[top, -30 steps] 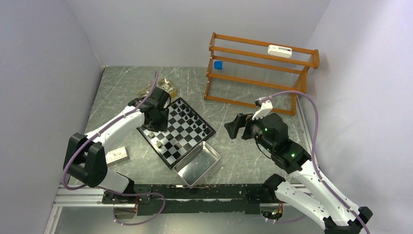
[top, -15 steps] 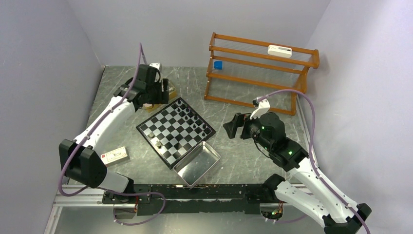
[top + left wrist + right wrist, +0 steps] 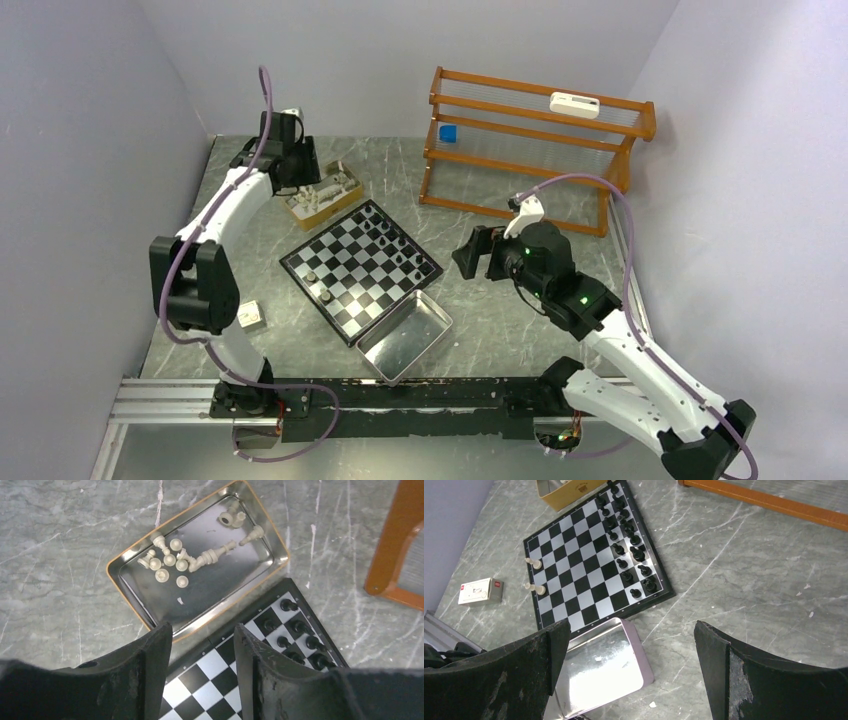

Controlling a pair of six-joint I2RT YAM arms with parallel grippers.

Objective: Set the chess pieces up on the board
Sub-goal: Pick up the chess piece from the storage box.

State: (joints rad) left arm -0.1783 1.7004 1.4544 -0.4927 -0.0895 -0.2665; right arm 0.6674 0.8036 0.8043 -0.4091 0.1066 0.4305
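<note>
The board (image 3: pixel 350 285) lies mid-table, turned at an angle. Black chess pieces (image 3: pixel 400 250) fill its far right side, and two cream pieces (image 3: pixel 325 296) stand near its left edge. My left gripper (image 3: pixel 290 165) hovers open beside a gold-coloured box (image 3: pixel 322 196) at the back left. In the left wrist view, several cream pieces (image 3: pixel 170 560) lie in that box (image 3: pixel 225 585), beyond my empty gripper (image 3: pixel 202 645), and the board (image 3: pixel 210 665) shows between the fingers. My right gripper (image 3: pixel 478 255) hangs wide open right of the board, holding nothing.
A shiny metal tray (image 3: pixel 403 335) rests against the board's near corner. A wooden rack (image 3: pixel 530 150) stands at the back right with a white object (image 3: pixel 574 104) and a blue cube (image 3: pixel 447 133) on it. A small box (image 3: pixel 250 315) lies at the left.
My left arm has swung from over the board's left part back to the gold-coloured box. The right gripper has drifted slightly left, still wide open.
</note>
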